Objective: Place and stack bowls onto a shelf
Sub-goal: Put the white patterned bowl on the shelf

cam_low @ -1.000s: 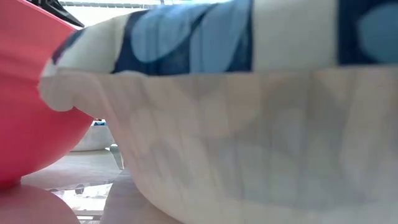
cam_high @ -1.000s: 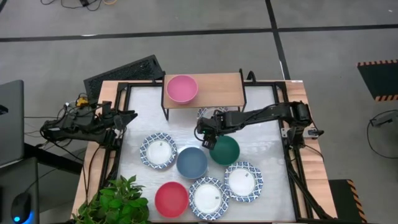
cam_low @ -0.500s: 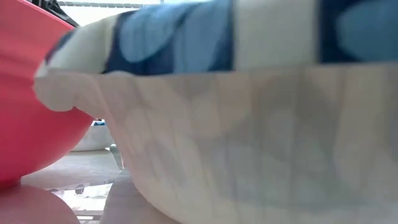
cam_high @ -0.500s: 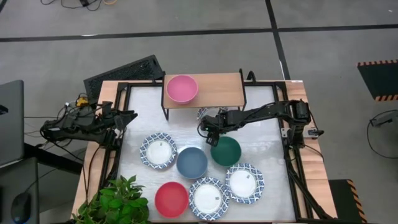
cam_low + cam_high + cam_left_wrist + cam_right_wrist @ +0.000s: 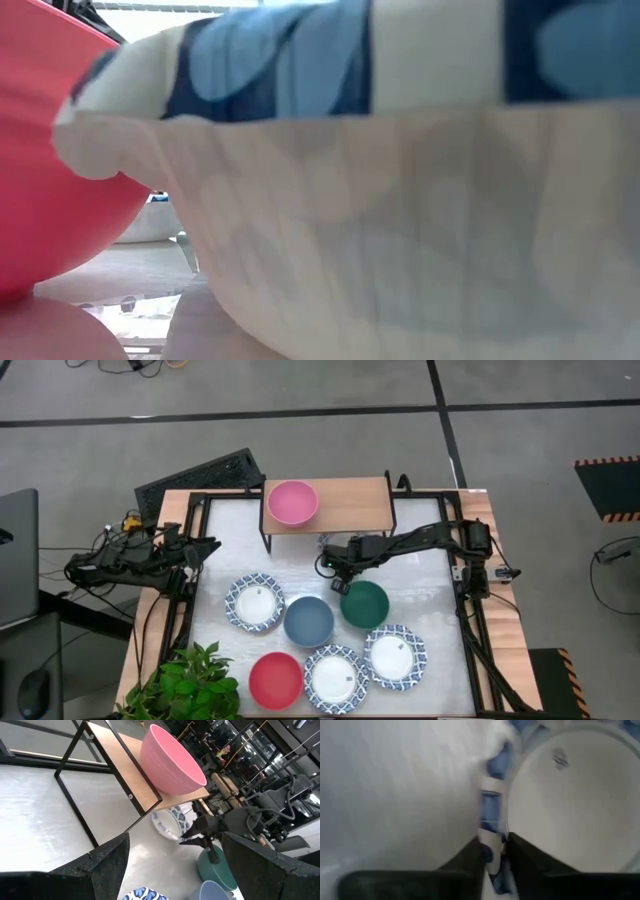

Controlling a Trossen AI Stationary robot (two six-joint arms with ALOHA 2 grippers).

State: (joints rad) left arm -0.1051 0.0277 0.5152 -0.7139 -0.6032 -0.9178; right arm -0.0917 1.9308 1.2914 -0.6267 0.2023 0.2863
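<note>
A pink bowl [image 5: 292, 502] sits on the wooden shelf [image 5: 350, 500] at the table's far edge. A white bowl with a blue-patterned rim [image 5: 334, 543] lies by the shelf's front legs, partly under the shelf. My right gripper [image 5: 331, 557] is shut on it. Nearer on the table stand a dark green bowl [image 5: 363, 603], a blue bowl [image 5: 308, 620], a red bowl [image 5: 275, 680] and three more patterned bowls [image 5: 254, 602]. My left gripper [image 5: 207, 546] waits open at the table's left edge. My right gripper holds the patterned bowl by its rim [image 5: 491, 827], one finger inside the bowl [image 5: 527, 857] and one outside. The fingers come at it from the table's right side, slanting down. Whether the bowl is lifted off the table I cannot tell.
The shelf's black legs [image 5: 85, 820] stand close to the held bowl. A potted green plant [image 5: 185, 685] is at the near left corner. A patterned bowl [image 5: 400, 200] and the red bowl [image 5: 40, 150] fill the low view.
My right gripper has stayed about where it was, at the patterned bowl by the shelf.
</note>
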